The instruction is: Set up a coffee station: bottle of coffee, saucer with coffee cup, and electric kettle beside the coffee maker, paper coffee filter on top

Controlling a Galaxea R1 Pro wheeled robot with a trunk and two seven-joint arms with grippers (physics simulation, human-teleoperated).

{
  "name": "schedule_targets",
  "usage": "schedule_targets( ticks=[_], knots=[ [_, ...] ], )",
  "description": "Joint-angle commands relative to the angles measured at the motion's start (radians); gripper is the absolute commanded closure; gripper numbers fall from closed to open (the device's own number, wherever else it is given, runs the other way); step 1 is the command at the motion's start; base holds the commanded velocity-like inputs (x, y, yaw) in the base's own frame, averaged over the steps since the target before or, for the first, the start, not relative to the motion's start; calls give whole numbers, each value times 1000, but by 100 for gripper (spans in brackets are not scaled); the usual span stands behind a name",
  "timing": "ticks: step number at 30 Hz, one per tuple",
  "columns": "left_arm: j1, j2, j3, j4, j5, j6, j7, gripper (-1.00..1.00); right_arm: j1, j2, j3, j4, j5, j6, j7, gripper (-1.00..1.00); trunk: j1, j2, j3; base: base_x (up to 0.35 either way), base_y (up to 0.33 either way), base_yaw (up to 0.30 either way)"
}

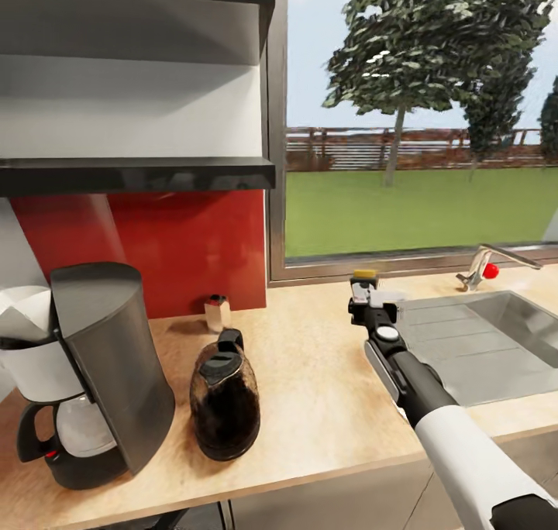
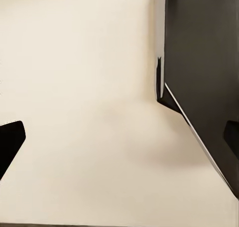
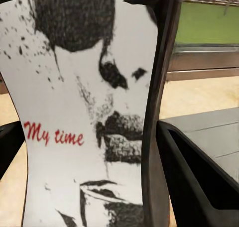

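My right gripper (image 1: 364, 296) is shut on the bottle of coffee (image 1: 364, 282), a yellow-capped bottle held upright just above the counter by the sink's far-left corner. In the right wrist view its white "My time" label (image 3: 84, 127) sits between the dark fingers (image 3: 194, 172). The dark coffee maker (image 1: 108, 367) stands at the counter's left with a white paper filter (image 1: 23, 313) on top. The black electric kettle (image 1: 225, 406) is right beside it. In the left wrist view my left gripper (image 2: 119, 142) is open over a cream surface, next to a dark panel (image 2: 204, 62).
A steel sink (image 1: 480, 344) with a faucet (image 1: 496, 263) takes up the counter's right end. A small shaker (image 1: 217, 313) stands against the red backsplash (image 1: 186, 243). A black shelf (image 1: 132, 175) hangs above the coffee maker. Bare counter (image 1: 310, 375) lies between kettle and sink.
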Motion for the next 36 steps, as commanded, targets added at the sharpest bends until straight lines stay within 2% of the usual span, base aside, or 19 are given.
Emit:
schedule_targets(
  ticks=[1, 6, 9, 17, 24, 30, 33, 35, 36],
  knots=[
    [-1, -1, -9, 2, 8, -4, 2, -100, 4, -1, 7, -9, -12, 4, -10, 100, 1, -2, -2, 0, 0, 248],
    [-1, 2, -8, 2, 11, -3, 3, -100, 22, 18, 9, -21, -12, 4, -10, 100, 1, -2, -2, 7, 0, 267],
    [-1, 1, -7, 2, 13, -3, 3, -100, 26, 47, 10, -22, -11, 4, -10, 100, 1, -2, -2, 13, 0, 276],
    [-1, -7, -6, 2, 9, -3, 5, -100, 27, 79, 10, -21, -11, 6, -10, 100, 1, -2, -2, 2, 0, 278],
    [-1, -10, -1, 1, 10, -1, 54, -100, 53, 84, 11, -19, -12, 4, -8, 100, 1, -2, -2, 4, -4, 278],
    [-1, -11, 4, 0, 14, -1, 65, -100, 54, 83, 10, -14, -10, 4, -5, 100, 1, -2, -2, 72, -172, 114],
    [-1, -11, 5, 1, 15, -1, 67, -100, 55, 78, 9, -12, -10, 4, 55, 100, 1, -2, -2, 88, -235, 12],
    [-1, -10, 5, 2, 15, -1, 67, -100, 55, 66, 7, -11, -5, 3, 187, 100, 1, -2, -2, 57, -102, 3],
    [-1, -10, 5, 2, 15, -1, 67, -100, 56, 47, 6, -12, -4, -3, 267, 100, 1, -2, -2, 23, -41, 1]
  ],
)
